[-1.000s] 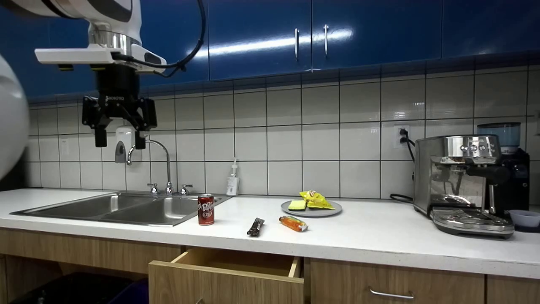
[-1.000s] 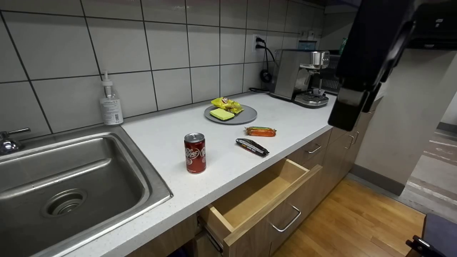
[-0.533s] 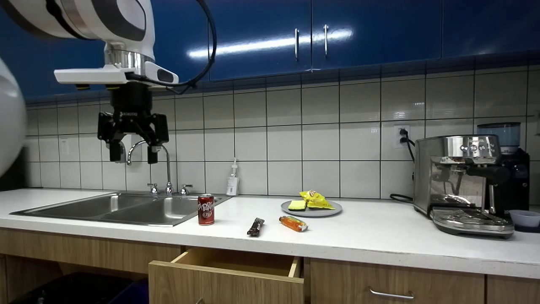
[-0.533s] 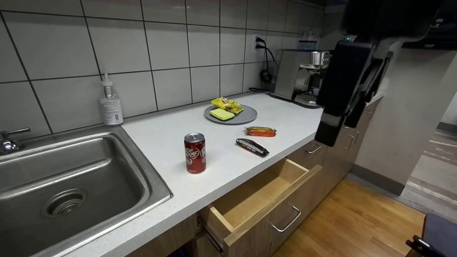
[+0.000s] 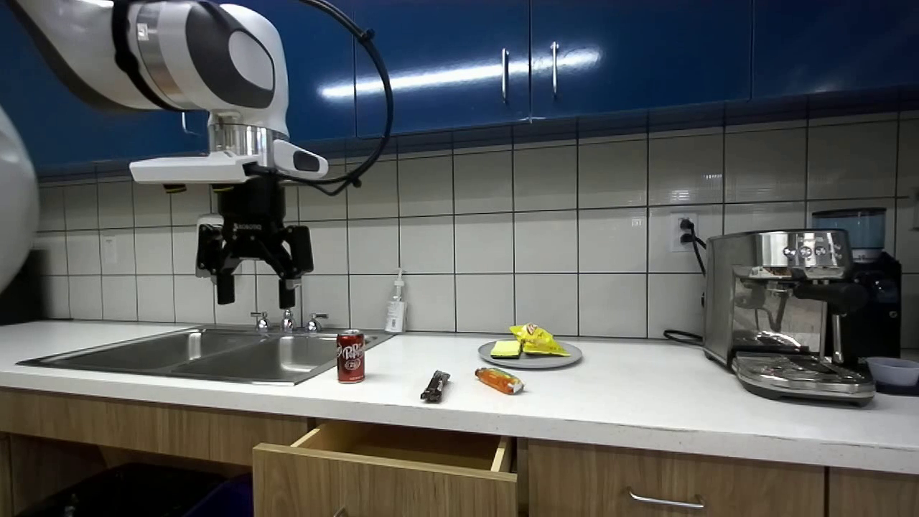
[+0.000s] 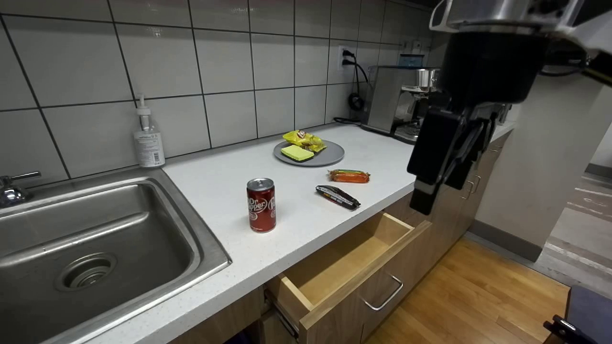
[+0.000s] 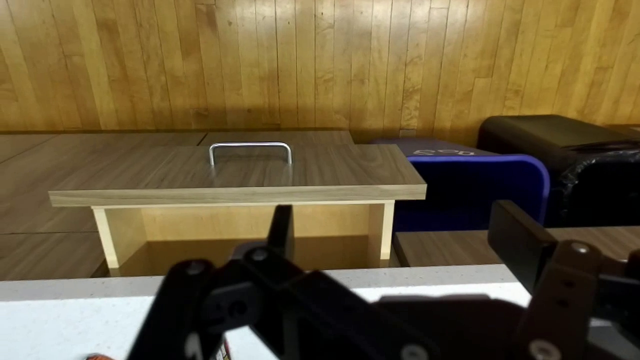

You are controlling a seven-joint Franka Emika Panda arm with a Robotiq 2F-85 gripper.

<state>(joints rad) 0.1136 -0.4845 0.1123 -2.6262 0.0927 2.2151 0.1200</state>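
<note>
The jaws stand wide apart, hold nothing, and point downward above the level of the white surface (image 5: 610,409). In an exterior view they appear up and to the left of a red Dr Pepper can (image 5: 351,357), well apart from it. The can stands upright on the surface near the stainless steel sink (image 6: 210,251). In the wrist view an open wooden drawer (image 7: 240,195) shows beyond the jaws. A dark-wrapped bar (image 6: 337,197) and an orange-wrapped snack (image 6: 349,176) lie near a gray plate (image 6: 331,155) bearing a yellow sponge (image 6: 297,153) and yellow snack bag (image 6: 306,140).
</note>
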